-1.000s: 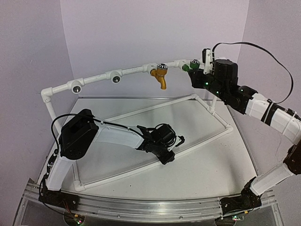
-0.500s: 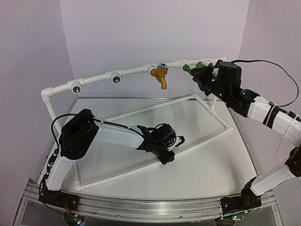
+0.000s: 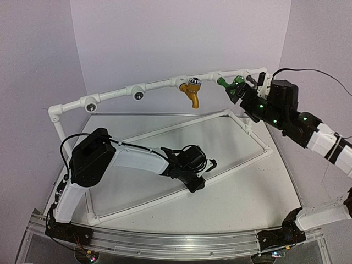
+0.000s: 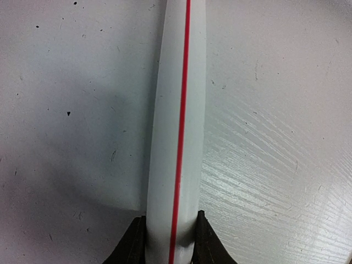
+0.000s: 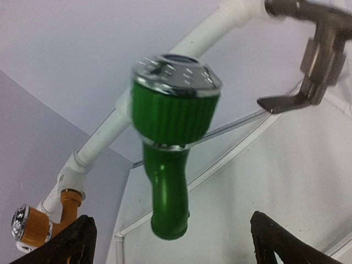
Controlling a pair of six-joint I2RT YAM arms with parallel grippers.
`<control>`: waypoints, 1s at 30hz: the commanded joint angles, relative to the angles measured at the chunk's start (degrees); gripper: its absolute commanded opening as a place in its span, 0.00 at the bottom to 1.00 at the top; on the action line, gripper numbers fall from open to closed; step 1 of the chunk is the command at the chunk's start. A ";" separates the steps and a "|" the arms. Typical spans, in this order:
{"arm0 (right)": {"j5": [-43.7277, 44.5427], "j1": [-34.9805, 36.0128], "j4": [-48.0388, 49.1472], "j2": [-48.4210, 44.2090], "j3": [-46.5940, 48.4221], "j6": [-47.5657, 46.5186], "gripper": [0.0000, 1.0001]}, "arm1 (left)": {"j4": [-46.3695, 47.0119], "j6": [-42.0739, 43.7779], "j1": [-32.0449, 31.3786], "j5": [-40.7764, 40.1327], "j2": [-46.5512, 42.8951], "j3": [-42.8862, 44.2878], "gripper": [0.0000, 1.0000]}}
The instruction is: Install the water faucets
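Note:
The green water faucet [image 3: 226, 83] sits on the top rail of the white pipe frame [image 3: 159, 82], spout hanging down. In the right wrist view this green faucet [image 5: 170, 137] shows its silver cap, and my right gripper [image 5: 173, 242] stands open, its fingers wide on either side of the spout and apart from it. From above, the right gripper [image 3: 240, 89] is just right of that faucet. The mustard-yellow faucet [image 3: 192, 91] hangs on the rail further left and also shows as the yellow faucet [image 5: 30, 228]. My left gripper [image 4: 170, 231] is shut on a red-striped white pipe [image 4: 179, 110] of the frame's base.
Two round silver-centred sockets [image 3: 90, 105] [image 3: 139, 95] sit on the rail's left part. The frame's lower pipes [image 3: 236, 118] lie across the white table [image 3: 242, 192]. Purple walls close in behind and at both sides. A grey metal water faucet shows at the upper right.
My right gripper has opened, let go of the green faucet and drawn back to the right. The left gripper keeps its grip on the base pipe, unmoved.

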 commanded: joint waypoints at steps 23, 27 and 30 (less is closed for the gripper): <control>1.22 0.20 -8.12 -3.31 7.57 -152.76 0.97 | -6.27 -3.43 -0.63 1.81 6.32 -1.00 0.00; 3.22 0.18 -3.48 -0.71 6.71 -155.09 0.89 | -6.34 -3.34 -0.58 1.52 6.59 -0.98 0.00; 2.77 0.22 -0.05 0.68 5.74 -155.75 0.86 | -6.43 -3.27 -0.57 1.46 6.66 -0.98 0.00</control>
